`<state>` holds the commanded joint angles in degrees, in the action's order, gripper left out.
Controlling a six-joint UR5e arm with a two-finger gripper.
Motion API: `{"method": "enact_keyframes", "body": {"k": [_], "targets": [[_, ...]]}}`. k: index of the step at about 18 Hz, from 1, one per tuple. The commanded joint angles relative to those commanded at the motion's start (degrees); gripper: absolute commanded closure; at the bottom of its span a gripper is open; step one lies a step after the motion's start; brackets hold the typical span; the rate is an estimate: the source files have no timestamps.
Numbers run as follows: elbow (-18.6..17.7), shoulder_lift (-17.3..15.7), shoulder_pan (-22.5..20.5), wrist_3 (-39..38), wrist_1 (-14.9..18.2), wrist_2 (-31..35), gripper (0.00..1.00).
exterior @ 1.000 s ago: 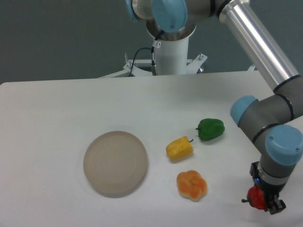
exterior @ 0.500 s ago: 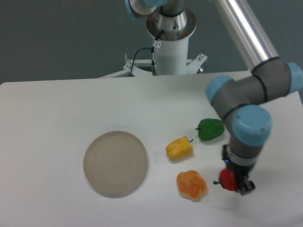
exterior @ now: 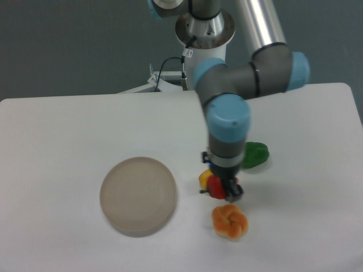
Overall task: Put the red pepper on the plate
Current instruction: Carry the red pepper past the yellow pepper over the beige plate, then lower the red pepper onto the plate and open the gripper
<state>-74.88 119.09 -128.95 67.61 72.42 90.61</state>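
The red pepper hangs above the table, held in my gripper, which is shut on it. It sits in front of the yellow pepper and just above the orange bread roll in the image. The plate, round and beige-grey, lies flat at the left, about a pepper's width away from the held pepper. Nothing lies on the plate.
A yellow pepper is mostly hidden behind the gripper. An orange lobed bread roll lies just below it. A green pepper is partly hidden behind the wrist. The robot base stands at the table's far edge.
The arm has swung left from the table's right front corner, carrying the red pepper past the orange bread roll to a spot over the yellow pepper, closer to the plate.
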Motion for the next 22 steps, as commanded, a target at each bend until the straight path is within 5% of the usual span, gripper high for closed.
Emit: {"method": "enact_keyframes", "body": {"k": [9, 22], "targets": [[-0.8, 1.8, 6.8, -14.6, -1.7, -1.7, 0.49], [-1.4, 7.0, 7.7, -20.2, -9.4, -5.6, 0.49]]}}
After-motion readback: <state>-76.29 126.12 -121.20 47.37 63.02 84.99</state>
